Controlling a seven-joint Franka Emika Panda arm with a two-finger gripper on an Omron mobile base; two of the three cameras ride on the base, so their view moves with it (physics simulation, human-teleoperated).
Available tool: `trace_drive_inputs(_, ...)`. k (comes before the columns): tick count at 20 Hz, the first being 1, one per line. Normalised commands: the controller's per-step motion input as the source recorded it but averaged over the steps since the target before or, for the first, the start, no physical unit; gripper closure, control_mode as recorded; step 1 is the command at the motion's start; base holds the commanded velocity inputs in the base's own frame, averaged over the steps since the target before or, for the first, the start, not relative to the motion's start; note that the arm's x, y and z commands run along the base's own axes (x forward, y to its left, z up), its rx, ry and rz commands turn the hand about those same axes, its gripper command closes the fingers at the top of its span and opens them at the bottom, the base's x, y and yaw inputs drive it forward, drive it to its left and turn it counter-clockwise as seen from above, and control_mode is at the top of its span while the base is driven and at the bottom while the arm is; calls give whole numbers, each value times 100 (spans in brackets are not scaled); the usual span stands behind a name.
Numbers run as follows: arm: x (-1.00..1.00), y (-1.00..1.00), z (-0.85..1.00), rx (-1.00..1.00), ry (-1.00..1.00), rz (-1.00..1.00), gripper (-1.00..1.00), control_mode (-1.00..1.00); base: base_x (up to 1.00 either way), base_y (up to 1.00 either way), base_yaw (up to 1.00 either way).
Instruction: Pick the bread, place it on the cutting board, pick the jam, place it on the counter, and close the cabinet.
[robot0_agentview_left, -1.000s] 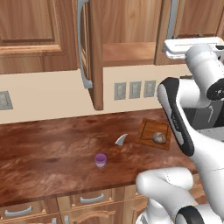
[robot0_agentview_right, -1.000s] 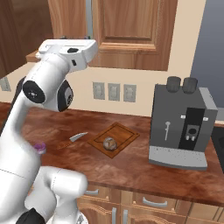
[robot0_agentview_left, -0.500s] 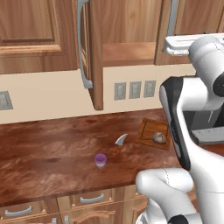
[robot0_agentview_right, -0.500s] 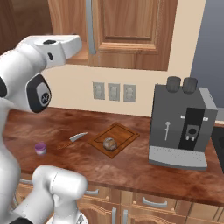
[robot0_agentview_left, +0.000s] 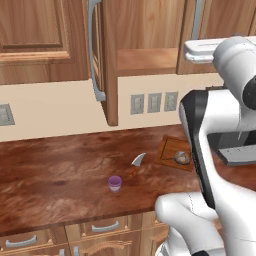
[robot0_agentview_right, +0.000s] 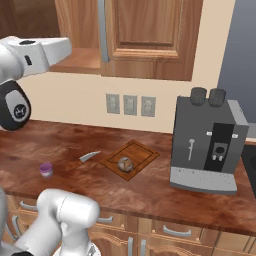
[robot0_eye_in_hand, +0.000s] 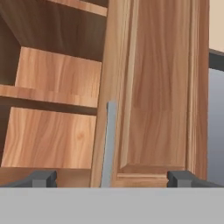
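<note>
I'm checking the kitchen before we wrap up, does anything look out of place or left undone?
The cabinet door hangs open over the counter, with bare shelves showing in the hand view. The bread sits on the cutting board, and the jam stands upright beside a knife. Nothing looks spilled or damaged.

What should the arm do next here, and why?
Probably swing toward the open cabinet door and push it shut: the bread already lies on the cutting board, the jam stands on the counter, and the end effector is open, facing the shelves.
</note>
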Motion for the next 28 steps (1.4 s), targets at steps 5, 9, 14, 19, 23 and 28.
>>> trace_drive_inputs(5, -33, 22, 0, 0, 0, -1, -100, -100, 0, 0, 0)
trace_drive_inputs(9, -39, 23, 0, 0, 0, -2, -100, -100, 0, 0, 0)
trace_drive_inputs(14, -30, 16, 0, 0, 0, -4, -100, -100, 0, 0, 0)
trace_drive_inputs(19, -35, 21, 0, 0, 0, -6, -100, -100, 0, 0, 0)
trace_drive_inputs(23, -30, 24, -6, 0, 0, -5, -100, -100, 0, 0, 0)
trace_drive_inputs(28, -27, 25, -3, 0, 0, -3, -100, -100, 0, 0, 0)
